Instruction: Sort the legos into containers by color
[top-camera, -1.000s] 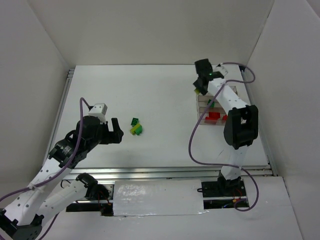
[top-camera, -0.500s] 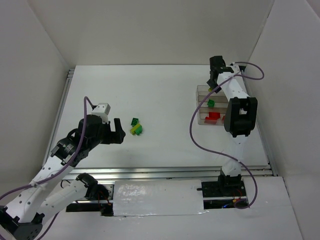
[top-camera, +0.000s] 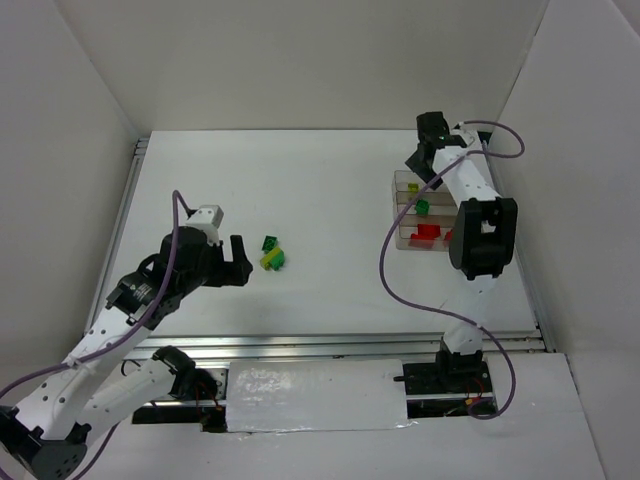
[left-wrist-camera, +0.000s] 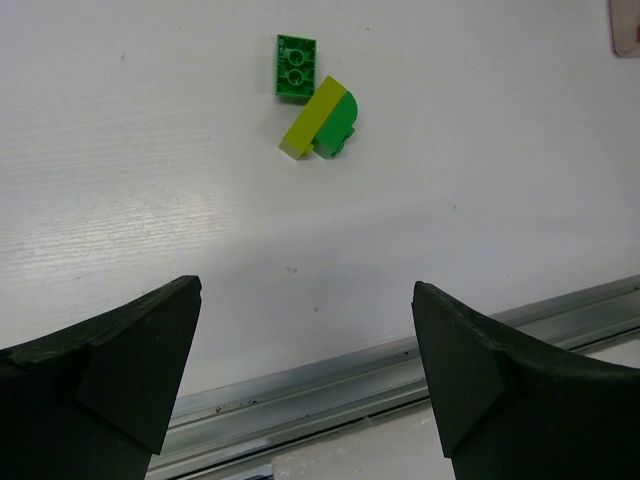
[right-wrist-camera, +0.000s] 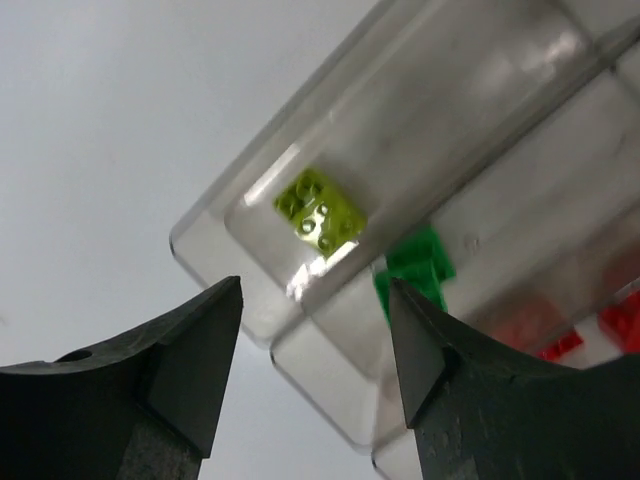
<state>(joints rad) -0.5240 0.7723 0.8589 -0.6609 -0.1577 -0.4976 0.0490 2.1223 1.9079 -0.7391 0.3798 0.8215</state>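
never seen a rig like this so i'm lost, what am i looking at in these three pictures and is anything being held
You see a left arm and a right arm bolted to a table, each ending in a two-finger gripper. The wide picture is from a fixed camera above and behind them; the other two are from wrist cameras, so the dark wedges are each gripper's own fingers. Loose on the table: a green brick and a yellow-green bar against a rounded green piece. The left gripper hovers near them, open, empty. The clear tray holds a yellow-green brick, a green block and red bricks. The right gripper is above it, open, empty.
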